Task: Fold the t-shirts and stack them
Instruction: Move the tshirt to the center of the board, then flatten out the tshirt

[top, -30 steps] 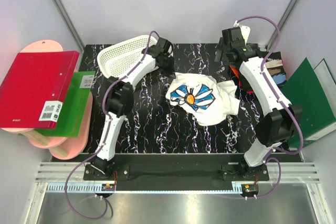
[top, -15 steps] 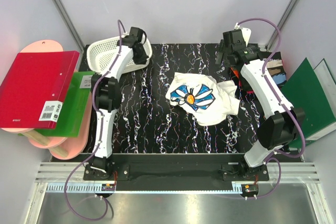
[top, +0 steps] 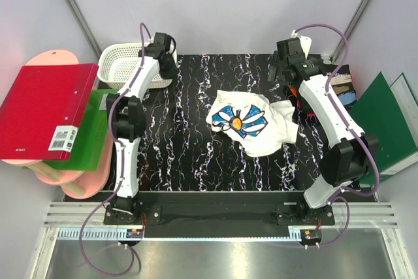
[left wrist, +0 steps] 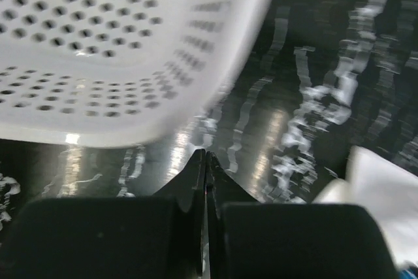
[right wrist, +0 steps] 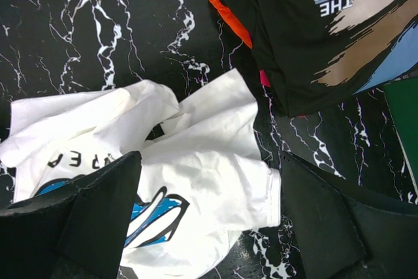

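Observation:
A crumpled white t-shirt (top: 251,122) with a blue flower print and dark lettering lies at the table's middle. At the back right lies a black t-shirt (right wrist: 313,24) with tan-blue-white print, over a red-orange one (right wrist: 228,14); it shows beside the right arm (top: 341,86) in the top view. My right gripper (right wrist: 210,161) hangs open above the white t-shirt's (right wrist: 209,129) sleeve, holding nothing; from above it is at the back (top: 285,68). My left gripper (left wrist: 204,156) is shut and empty, next to the white lattice basket (left wrist: 98,50), at the back left (top: 168,68).
The basket (top: 124,63) sits at the table's back-left corner. A red binder (top: 46,109) and a green one (top: 91,129) rest on pink boards off the left edge. Dark green binders (top: 385,129) lie off the right edge.
My left arm has swung to the left and straightened, and the basket has moved with it a little further left into the back-left corner. The right arm and the shirts have barely moved.

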